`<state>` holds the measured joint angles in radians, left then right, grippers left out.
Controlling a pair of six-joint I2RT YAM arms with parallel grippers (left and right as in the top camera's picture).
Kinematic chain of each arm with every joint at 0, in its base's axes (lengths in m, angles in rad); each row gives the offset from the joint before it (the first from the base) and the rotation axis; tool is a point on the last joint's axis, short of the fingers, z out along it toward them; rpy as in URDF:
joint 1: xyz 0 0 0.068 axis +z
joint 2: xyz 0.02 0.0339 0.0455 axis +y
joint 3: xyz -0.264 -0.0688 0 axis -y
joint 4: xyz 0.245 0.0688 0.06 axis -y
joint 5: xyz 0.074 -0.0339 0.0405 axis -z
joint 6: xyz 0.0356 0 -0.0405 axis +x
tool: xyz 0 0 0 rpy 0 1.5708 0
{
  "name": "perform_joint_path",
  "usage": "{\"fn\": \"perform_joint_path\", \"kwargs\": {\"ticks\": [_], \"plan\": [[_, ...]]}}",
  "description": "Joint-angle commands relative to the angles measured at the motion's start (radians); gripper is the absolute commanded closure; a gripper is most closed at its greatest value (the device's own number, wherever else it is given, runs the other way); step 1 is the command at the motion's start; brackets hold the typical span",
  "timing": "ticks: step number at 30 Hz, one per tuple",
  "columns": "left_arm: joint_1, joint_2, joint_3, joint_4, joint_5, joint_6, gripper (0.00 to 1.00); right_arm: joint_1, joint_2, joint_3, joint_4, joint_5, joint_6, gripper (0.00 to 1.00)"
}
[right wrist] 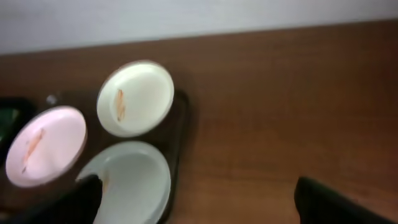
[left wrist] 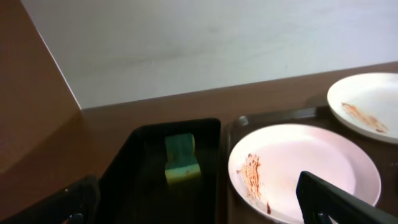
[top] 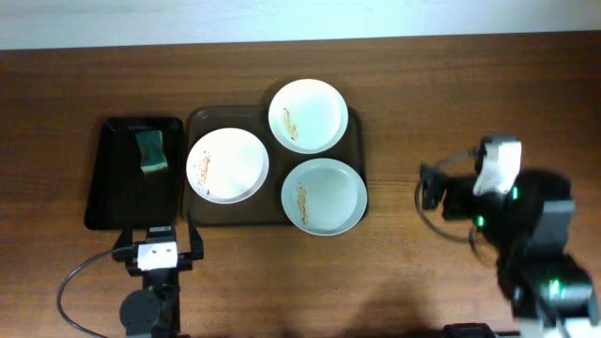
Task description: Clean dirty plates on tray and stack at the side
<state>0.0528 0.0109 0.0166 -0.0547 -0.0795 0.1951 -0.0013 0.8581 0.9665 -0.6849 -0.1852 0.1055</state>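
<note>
dark wooden table [top: 423, 84], pale wall [left wrist: 205, 43]

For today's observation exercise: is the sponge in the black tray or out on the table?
In it: the sponge lies inside the black tray, within its rim.

Overhead: bright, even light, sharp but for the motion-blurred right arm. The white strip at the far edge is a bit blown out and the black tray [top: 117, 188] reads v. dark. Left wrist: plates [left wrist: 298, 168] crisp, fingers [left wrist: 339, 202] at near edge dark and out of focus. Right wrist: whole pic soft, motion-blurred, colours washed out.
</note>
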Motion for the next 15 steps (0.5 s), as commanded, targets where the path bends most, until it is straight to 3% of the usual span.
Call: {"fn": "perform_joint_path", "kwargs": {"ticks": [1, 8, 11, 15], "plan": [[0.004, -0.006, -0.008, -0.028, 0.069, 0.016, 0.01, -0.004, 0.179, 0.174, -0.074, -0.008, 0.005, 0.02], [0.004, -0.005, -0.007, -0.006, 0.119, 0.016, 0.01, -0.003, 0.406, 0.193, -0.015, -0.234, 0.019, 0.02], [0.005, 0.005, 0.021, 0.032, 0.118, -0.084, 0.01, -0.003, 0.441, 0.194, 0.01, -0.234, 0.038, 0.07], [0.004, 0.177, 0.182, 0.0, 0.119, -0.105, 0.01, 0.015, 0.438, 0.194, 0.054, -0.225, 0.085, 0.07]]}}
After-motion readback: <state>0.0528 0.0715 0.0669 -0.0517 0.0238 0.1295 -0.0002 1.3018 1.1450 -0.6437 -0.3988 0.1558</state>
